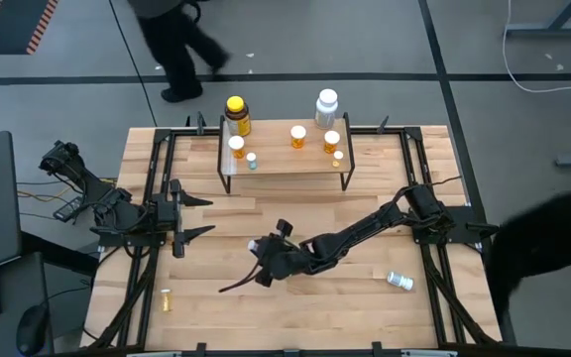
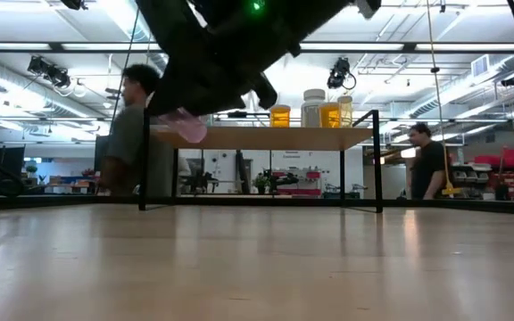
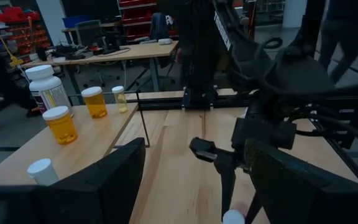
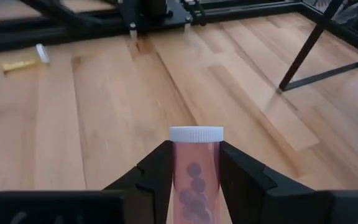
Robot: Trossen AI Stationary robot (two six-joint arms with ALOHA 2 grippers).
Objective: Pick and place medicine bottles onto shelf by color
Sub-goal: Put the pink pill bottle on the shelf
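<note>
**Pink vial held above mid-table, shelf not yet reached**

Pink translucent plastic with a white cap marks the vial (image 4: 196, 168) now clamped between the fingers of the right gripper (image 1: 266, 264), just left of centre in the high view. In the right wrist view the vial is seen gripped on its body below the cap, with small dark pills visible inside. In the low view it is seen held clear of the tabletop.

At the left of the high view, the left gripper (image 1: 188, 216) is parked near the table's left edge with its fingers spread wide and nothing between them. At lower left, a tiny yellow vial (image 1: 166, 299) lies on the table. At upper centre stands the shelf (image 1: 285, 164), carrying a big yellow bottle (image 1: 237, 115), a big white bottle (image 1: 326, 105) and several orange white-capped vials (image 1: 298, 136). At lower right, a small white-capped bottle (image 1: 399, 282) lies on its side.

The pink vial is judged light, rigid and smooth-walled, so slipping or twisting in the grip is the main risk. A hold on the cylindrical body is judged sounder than one on the cap, which may turn. Once released it could tip or roll easily, so upright placement on the plank would be needed.
</note>
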